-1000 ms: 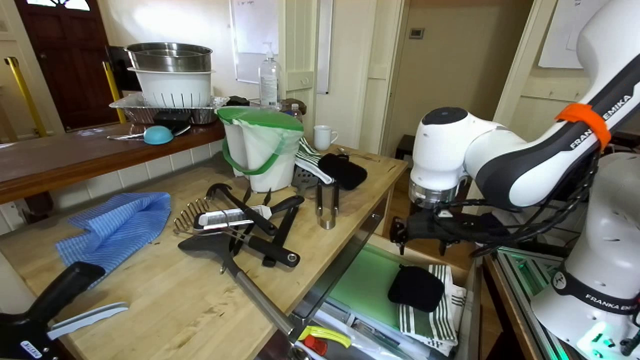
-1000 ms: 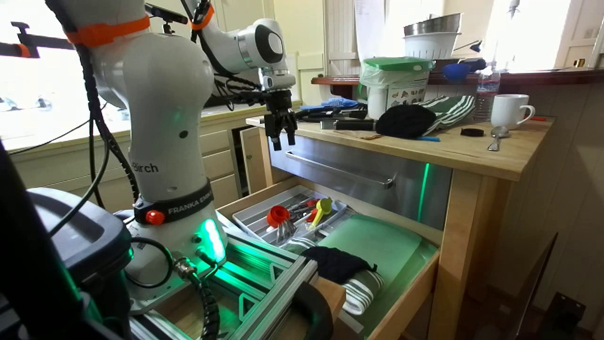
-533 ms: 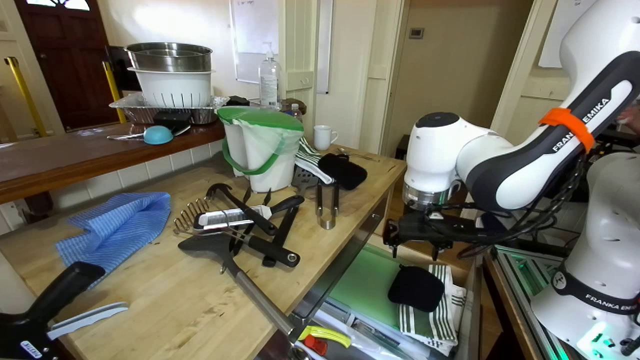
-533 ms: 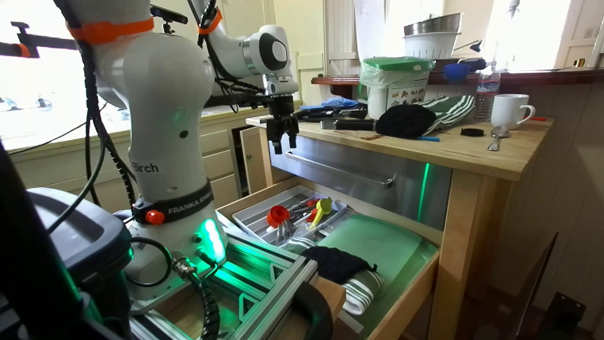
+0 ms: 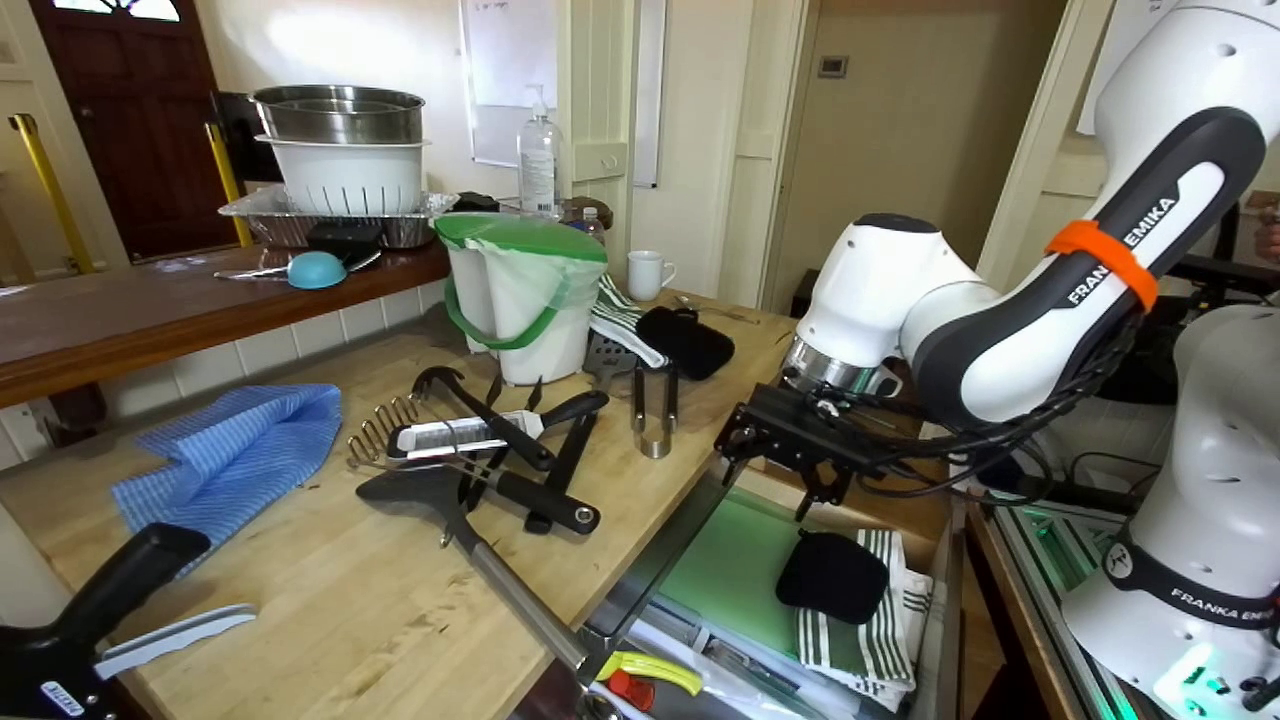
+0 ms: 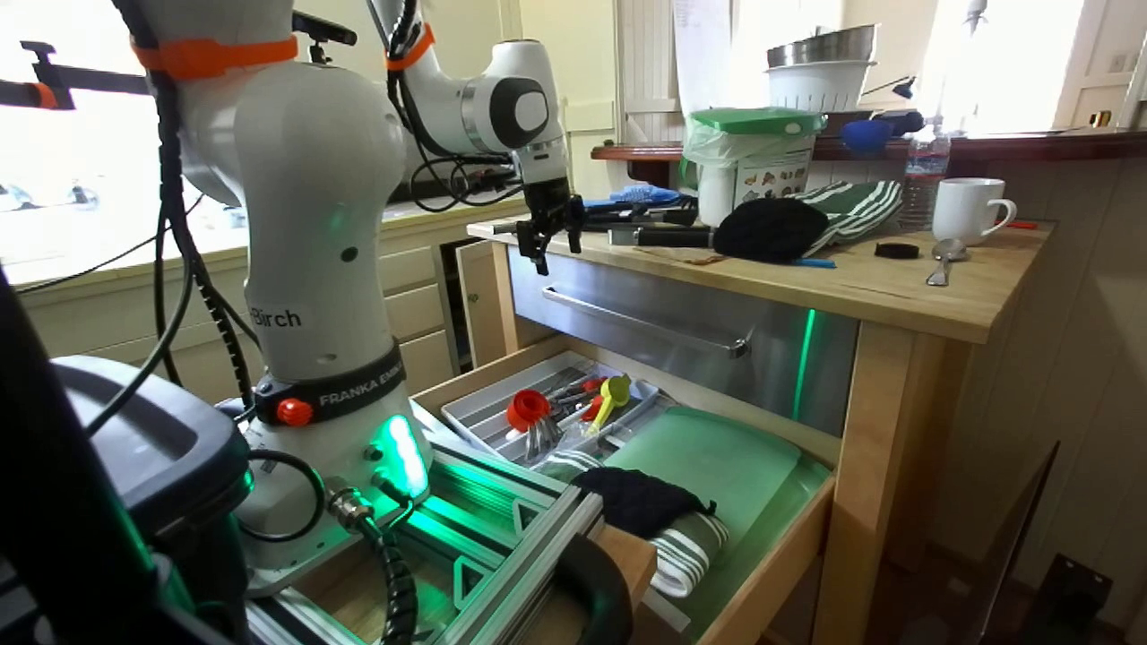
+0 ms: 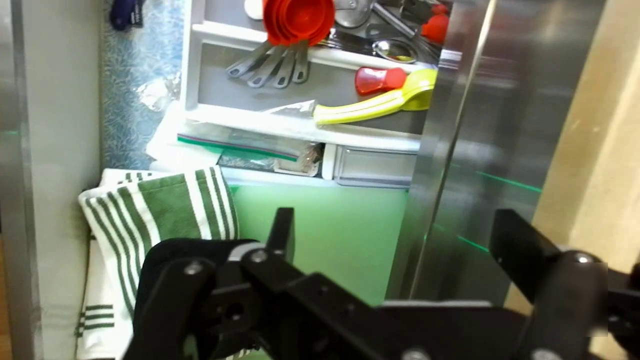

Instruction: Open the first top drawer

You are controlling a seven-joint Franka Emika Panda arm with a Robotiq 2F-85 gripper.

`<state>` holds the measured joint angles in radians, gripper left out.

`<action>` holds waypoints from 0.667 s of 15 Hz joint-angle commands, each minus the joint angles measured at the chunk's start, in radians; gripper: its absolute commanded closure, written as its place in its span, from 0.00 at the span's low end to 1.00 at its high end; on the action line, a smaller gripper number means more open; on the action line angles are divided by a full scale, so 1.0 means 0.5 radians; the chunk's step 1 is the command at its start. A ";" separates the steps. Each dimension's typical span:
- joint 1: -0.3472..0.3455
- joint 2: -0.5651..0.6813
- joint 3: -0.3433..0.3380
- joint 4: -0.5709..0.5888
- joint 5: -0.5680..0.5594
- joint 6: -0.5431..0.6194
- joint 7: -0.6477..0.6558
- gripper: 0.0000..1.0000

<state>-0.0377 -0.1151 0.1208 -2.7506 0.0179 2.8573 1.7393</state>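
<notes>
The first top drawer (image 6: 762, 331) is shut under the wooden countertop. Its wide steel front and bar handle (image 6: 641, 321) show in an exterior view; its inside is hidden. The steel front also shows in the wrist view (image 7: 520, 140). My black gripper shows in both exterior views (image 5: 765, 495) (image 6: 558, 258), tilted at the countertop edge, above the handle's far-left end and apart from it. In the wrist view my gripper (image 7: 395, 222) is open and empty. One fingertip shows against green lining, the other against the steel front near the wood edge.
Below, a lower drawer (image 6: 780, 555) stands pulled out. It holds a green mat (image 6: 708, 439), a utensil tray (image 6: 475, 412), a black mitt (image 5: 832, 577) and striped towels (image 5: 890, 560). Black utensils (image 5: 520, 440), a white bin (image 5: 535, 330) and a blue cloth (image 5: 240, 440) lie on the countertop (image 5: 330, 600).
My gripper has moved toward the countertop and tilted, one finger now closer to the table edge. The arm's elbow has shifted along. The drawers have not moved.
</notes>
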 commanded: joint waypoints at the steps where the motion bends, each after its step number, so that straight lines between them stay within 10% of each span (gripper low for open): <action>1: 0.024 0.078 0.058 0.000 -0.034 0.189 0.182 0.00; 6: 0.054 0.085 0.193 0.003 -0.147 0.212 0.287 0.00; 10: -0.150 0.017 0.337 0.009 -0.784 0.184 0.835 0.00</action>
<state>-0.0369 -0.0858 0.2372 -2.7459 -0.1785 2.9432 1.9606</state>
